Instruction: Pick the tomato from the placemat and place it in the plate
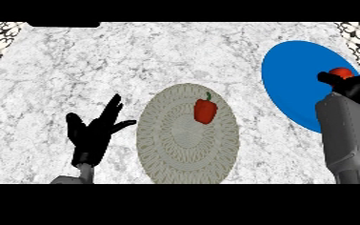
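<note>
A red tomato [342, 71] shows at the right edge, partly hidden by my right hand [346, 88], whose fingers are curled round it. Hand and tomato are over the right part of the blue plate [295, 76]. I cannot tell whether the tomato touches the plate. The round grey woven placemat [184, 145] lies in the middle of the counter, left of the plate. My left hand [94, 129] rests open at the lower left, fingers up, beside the placemat and apart from it.
A red bell pepper [205, 111] with a green stem lies on the upper right part of the placemat. The counter is white-grey marble. My right forearm [340, 138] covers the plate's lower right rim.
</note>
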Controlling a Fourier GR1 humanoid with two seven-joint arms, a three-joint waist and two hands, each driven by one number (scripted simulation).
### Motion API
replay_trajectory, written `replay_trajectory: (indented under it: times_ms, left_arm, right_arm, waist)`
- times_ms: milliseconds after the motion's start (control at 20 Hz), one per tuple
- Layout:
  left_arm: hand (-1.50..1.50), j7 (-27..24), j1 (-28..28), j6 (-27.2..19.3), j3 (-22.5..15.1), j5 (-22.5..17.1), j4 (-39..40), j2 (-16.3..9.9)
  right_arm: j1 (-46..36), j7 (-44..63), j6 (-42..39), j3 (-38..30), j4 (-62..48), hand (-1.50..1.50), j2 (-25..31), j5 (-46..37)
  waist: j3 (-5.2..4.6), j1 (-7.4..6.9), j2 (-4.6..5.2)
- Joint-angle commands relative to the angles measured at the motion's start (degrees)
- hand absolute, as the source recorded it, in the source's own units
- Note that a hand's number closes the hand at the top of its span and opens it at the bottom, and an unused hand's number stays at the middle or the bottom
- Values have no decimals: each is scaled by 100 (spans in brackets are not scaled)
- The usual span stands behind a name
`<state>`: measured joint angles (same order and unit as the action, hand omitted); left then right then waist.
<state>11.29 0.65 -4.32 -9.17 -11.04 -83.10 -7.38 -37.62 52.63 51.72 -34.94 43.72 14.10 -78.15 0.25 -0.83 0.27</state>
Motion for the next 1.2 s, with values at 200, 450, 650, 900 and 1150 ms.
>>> replay_trajectory:
  times_ms: [200, 450, 650, 900, 1150]
  left_arm:
    - [0, 197, 166, 5, 308, 7, 186, -287]
    - [0, -101, -179, -162, 42, 221, 257, -24]
    - [0, 37, -292, -384, -108, 445, 67, 35]
    - [0, -155, -284, 13, 226, 88, 297, -126]
    - [0, 172, -275, -287, 91, 332, -67, -80]
  right_arm:
    - [127, -2533, 756, 18, -271, -150, 162, 2385]
    - [397, -3505, 1257, -37, 630, -150, 97, 3442]
    - [956, -3907, 1277, -31, 1383, -150, -290, 4260]
    - [1934, -4301, 369, 392, 2940, -150, -738, 5274]
    - [2904, -4156, 37, 993, 4274, -150, -1368, 5256]
  waist:
    - [6, -31, 34]
    - [-6, 60, -14]
    - [-15, 101, -42]
    - [-24, 163, -55]
    - [-28, 146, -57]
